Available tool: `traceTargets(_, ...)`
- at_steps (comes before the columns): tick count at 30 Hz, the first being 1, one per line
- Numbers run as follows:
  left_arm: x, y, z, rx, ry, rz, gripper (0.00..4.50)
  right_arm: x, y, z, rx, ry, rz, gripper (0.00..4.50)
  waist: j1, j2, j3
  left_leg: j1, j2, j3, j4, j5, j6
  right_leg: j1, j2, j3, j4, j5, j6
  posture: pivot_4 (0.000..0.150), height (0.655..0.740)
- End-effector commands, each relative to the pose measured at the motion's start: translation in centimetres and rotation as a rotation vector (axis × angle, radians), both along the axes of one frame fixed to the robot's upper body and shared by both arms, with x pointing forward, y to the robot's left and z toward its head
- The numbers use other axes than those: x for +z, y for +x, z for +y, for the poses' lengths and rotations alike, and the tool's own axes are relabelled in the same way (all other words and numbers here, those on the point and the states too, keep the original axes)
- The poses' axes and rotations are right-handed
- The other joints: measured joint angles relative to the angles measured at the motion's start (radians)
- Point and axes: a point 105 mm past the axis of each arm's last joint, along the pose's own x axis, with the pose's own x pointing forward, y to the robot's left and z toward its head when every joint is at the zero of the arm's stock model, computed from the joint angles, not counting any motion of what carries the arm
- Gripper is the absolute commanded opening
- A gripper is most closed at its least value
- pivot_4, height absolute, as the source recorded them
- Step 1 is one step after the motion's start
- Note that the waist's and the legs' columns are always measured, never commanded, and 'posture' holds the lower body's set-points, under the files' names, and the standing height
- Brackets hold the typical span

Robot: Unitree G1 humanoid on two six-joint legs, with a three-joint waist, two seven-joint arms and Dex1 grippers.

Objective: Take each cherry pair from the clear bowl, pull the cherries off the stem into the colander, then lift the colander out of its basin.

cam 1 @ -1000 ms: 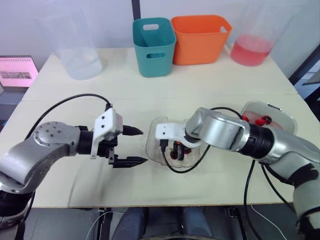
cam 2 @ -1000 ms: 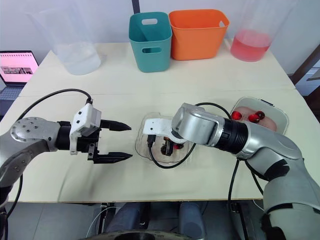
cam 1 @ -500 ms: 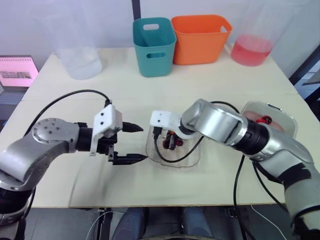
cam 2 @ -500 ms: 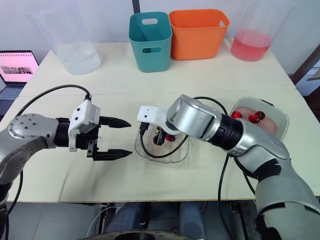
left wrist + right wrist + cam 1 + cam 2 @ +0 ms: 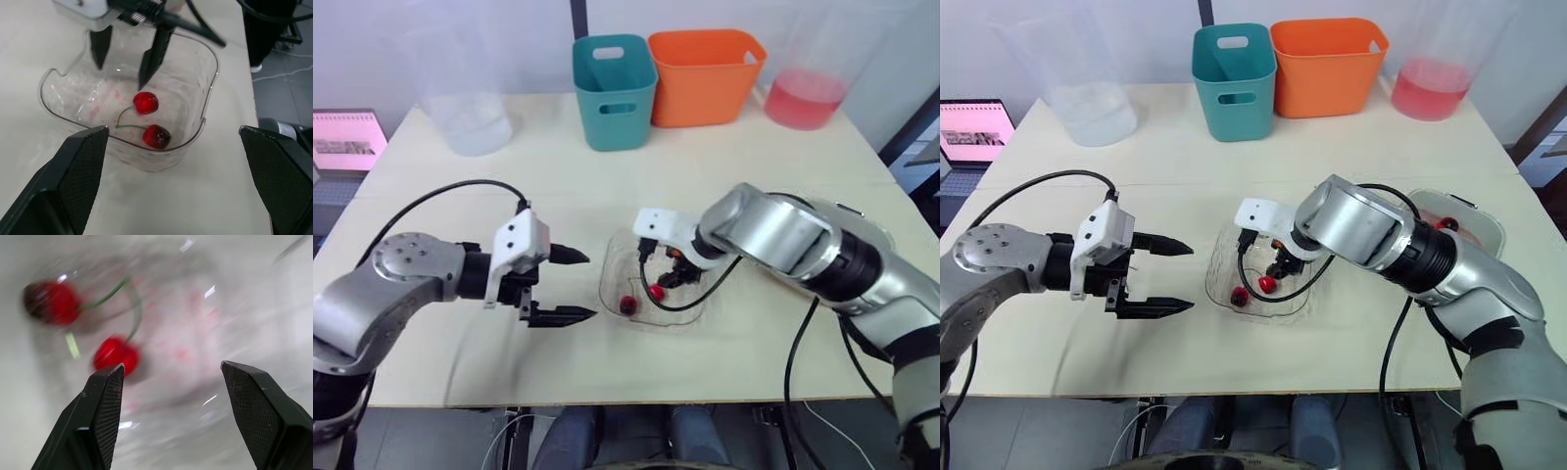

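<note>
The clear bowl stands in the middle of the table. A cherry pair on a green stem lies loose on its bottom, also seen as cherry pair. My right gripper hangs open just above the bowl, over the cherries, with nothing between its fingers. My left gripper is open beside the bowl's left side, holding nothing. At the right the basin with the colander is mostly hidden behind my right arm; a red cherry shows inside.
A teal bin and an orange bin stand at the back. A clear jug is back left, a container of pink liquid back right. A pink screen sits off the table's left edge.
My right gripper, earlier shut on the cherry pair in the bowl, has opened and shifted right; the pair now lies loose on the bowl's bottom. The left gripper has stayed put.
</note>
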Motion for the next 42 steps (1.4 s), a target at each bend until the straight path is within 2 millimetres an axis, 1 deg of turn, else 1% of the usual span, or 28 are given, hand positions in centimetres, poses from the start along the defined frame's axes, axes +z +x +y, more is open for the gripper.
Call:
traceTargets(1,0.4,-0.1,0.0,-0.021,0.014,-0.036,4.50,0.4,-0.4,0.4,0.005,0.021,0.005,3.34,0.001,0.000,0.000,0.000,0.000,0.000,0.000,0.000,0.000,0.000,0.000,0.000,0.000,0.000,0.000,0.150,0.7400)
traceTargets(11,0.3,-0.3,-0.3,-0.024,0.012,-0.041,4.50,-0.8,-0.8,2.2,0.012,0.031,0.061,3.34,0.003,0.000,0.000,0.000,0.000,0.000,0.000,0.000,0.000,0.000,-0.001,0.000,0.000,0.000,0.000,0.150,0.7400)
traceTargets(17,0.3,-0.3,-0.4,-0.018,0.008,-0.043,4.50,-1.8,-0.6,2.1,0.011,0.004,0.060,3.34,0.003,0.000,0.000,0.000,0.000,0.000,0.000,0.000,0.000,0.000,-0.001,0.000,0.000,0.000,0.000,0.150,0.7400)
traceTargets(18,0.3,-0.3,-0.4,-0.016,0.007,-0.044,4.50,-1.9,-0.6,2.1,0.011,0.000,0.060,3.11,0.002,0.000,0.000,0.000,0.000,0.000,0.000,0.000,0.000,0.000,-0.001,0.000,0.000,0.000,0.000,0.150,0.7400)
traceTargets(20,0.4,-0.2,-0.4,-0.015,0.006,-0.046,4.50,-2.3,-0.7,2.1,0.020,-0.010,0.062,2.47,0.002,0.000,0.000,0.000,0.000,0.000,0.000,0.000,0.000,0.000,0.000,0.000,0.000,0.000,0.000,0.150,0.7400)
traceTargets(21,0.4,-0.2,-0.4,-0.014,0.005,-0.048,4.50,-2.4,-0.7,2.1,0.023,-0.014,0.062,2.04,0.002,0.000,0.000,0.000,0.000,0.000,0.000,0.000,0.000,0.000,0.000,0.000,0.000,0.000,0.000,0.150,0.7400)
traceTargets(23,0.5,-0.1,-0.4,-0.014,0.005,-0.050,4.50,-2.5,-0.7,2.1,0.026,-0.015,0.063,1.03,0.002,0.000,0.000,0.000,0.000,0.000,0.000,0.000,0.000,0.000,0.000,0.000,0.000,0.000,0.000,0.150,0.7400)
traceTargets(24,0.5,-0.1,-0.4,-0.013,0.005,-0.051,4.50,-2.4,-0.7,2.1,0.026,-0.014,0.059,0.64,0.002,0.000,0.000,0.000,0.000,0.000,0.000,0.000,0.000,0.000,0.000,0.000,0.000,0.000,0.000,0.150,0.7400)
traceTargets(25,0.5,0.0,-0.4,-0.013,0.005,-0.053,4.50,-2.3,-0.6,2.1,0.025,-0.011,0.054,0.64,0.002,0.000,0.000,0.000,0.000,0.000,0.000,0.000,0.000,0.000,0.000,0.000,0.000,0.000,0.000,0.150,0.7400)
traceTargets(29,0.7,0.2,-0.3,-0.005,0.002,-0.057,4.50,-1.1,0.0,1.9,0.003,0.017,0.017,0.64,0.003,0.000,0.000,0.000,0.000,0.000,0.000,0.000,0.000,0.000,0.000,0.000,0.000,0.000,0.000,0.150,0.7400)
traceTargets(31,1.0,0.7,0.2,0.020,-0.003,-0.061,4.50,0.5,0.6,1.1,-0.021,0.053,-0.036,0.64,0.003,0.000,0.000,0.000,0.000,0.000,0.000,0.000,0.000,0.000,0.000,0.000,0.000,0.000,0.000,0.150,0.7400)
traceTargets(33,1.4,1.1,0.7,0.042,-0.017,-0.059,4.50,2.2,0.8,0.1,-0.045,0.096,-0.083,0.64,0.006,0.000,0.000,0.000,0.000,0.000,0.000,0.000,0.000,0.000,-0.001,0.000,0.000,0.000,0.000,0.150,0.7400)
traceTargets(35,2.1,1.5,1.0,0.057,-0.060,-0.051,4.50,3.7,0.3,-0.9,-0.061,0.150,-0.110,0.64,0.009,0.000,0.000,0.000,-0.001,0.000,0.000,0.000,0.000,0.000,-0.001,0.000,0.000,0.000,0.000,0.150,0.7400)
traceTargets(37,2.9,2.0,1.2,0.065,-0.104,-0.050,4.50,4.7,-0.4,-1.7,-0.065,0.191,-0.132,0.64,0.008,0.000,0.000,0.000,-0.001,0.000,0.000,0.000,0.000,0.001,-0.001,0.000,-0.001,0.000,0.000,0.150,0.7400)
traceTargets(39,3.8,2.6,1.2,0.076,-0.153,-0.057,4.50,5.8,-1.1,-1.6,-0.043,0.263,-0.170,0.64,0.009,0.000,0.000,0.000,0.000,-0.001,0.000,0.000,0.000,0.001,0.000,-0.001,-0.001,0.000,0.000,0.150,0.7400)
traceTargets(41,5.0,3.5,1.1,0.083,-0.218,-0.069,4.50,7.5,-1.7,-1.2,0.024,0.378,-0.281,0.64,0.009,0.000,0.000,0.000,0.000,-0.001,0.000,0.000,0.000,0.001,0.000,-0.001,-0.001,0.000,0.000,0.150,0.7400)
traceTargets(42,5.5,3.9,0.9,0.083,-0.245,-0.073,4.50,8.0,-1.7,-1.3,0.024,0.412,-0.323,0.64,0.008,0.000,0.000,0.000,0.000,-0.001,0.001,0.000,0.000,0.002,0.000,-0.001,0.000,0.000,0.000,0.150,0.7400)
